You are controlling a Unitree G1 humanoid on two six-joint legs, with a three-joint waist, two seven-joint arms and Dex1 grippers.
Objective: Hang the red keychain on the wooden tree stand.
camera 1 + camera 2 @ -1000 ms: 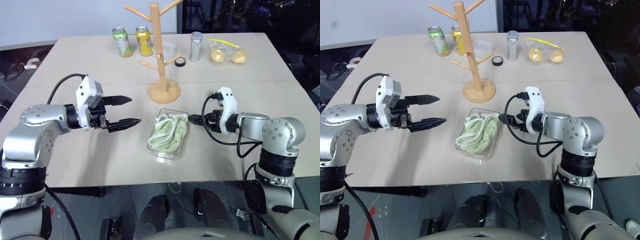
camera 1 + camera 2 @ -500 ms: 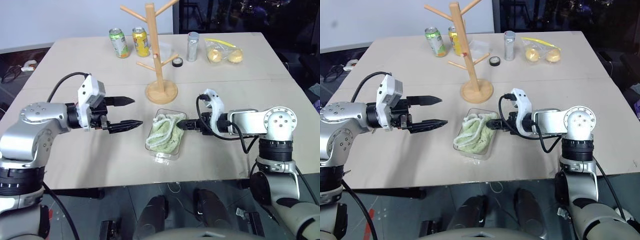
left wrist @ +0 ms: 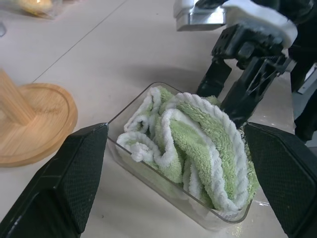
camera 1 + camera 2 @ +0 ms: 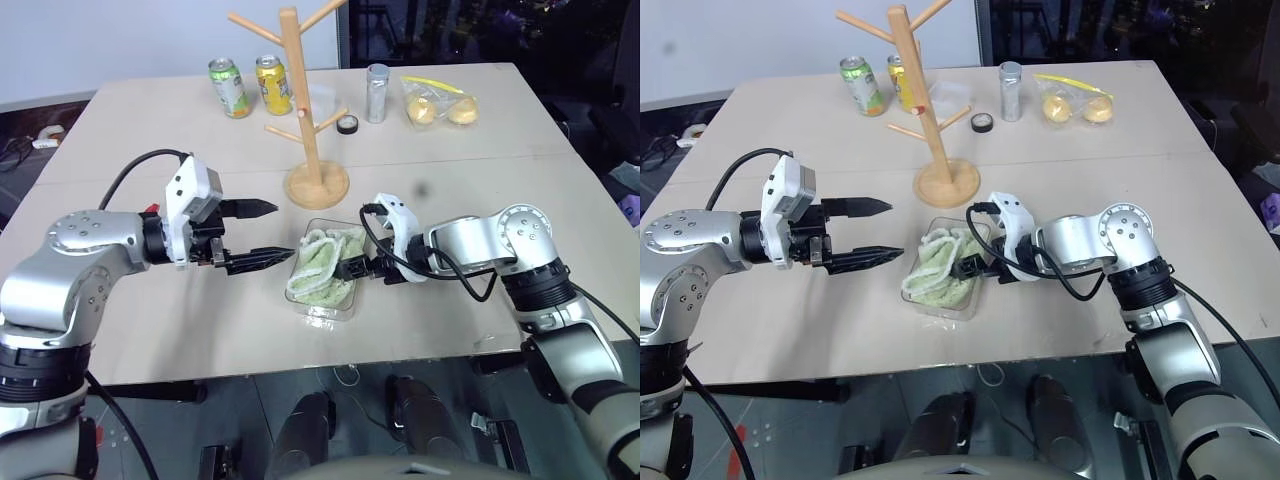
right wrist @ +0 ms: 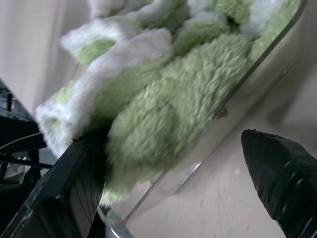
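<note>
Two pincers of mine flank a clear tray (image 4: 330, 308) of crumpled green-and-white towel (image 4: 322, 262) on the worktop (image 4: 150, 130): my left pincer (image 4: 262, 234) spread wide just beside it, my right pincer (image 4: 352, 270) also released, one finger in the towel at the tray's rim. Behind the tray stands the wooden tree stand (image 4: 296, 105), pegs bare. Two cans (image 4: 245, 84), a silver tin (image 4: 376, 92), tape roll (image 4: 346, 124) and a bagged yellow snack (image 4: 438, 106) line the far side. I cannot see the red keychain; the towel covers the tray
</note>
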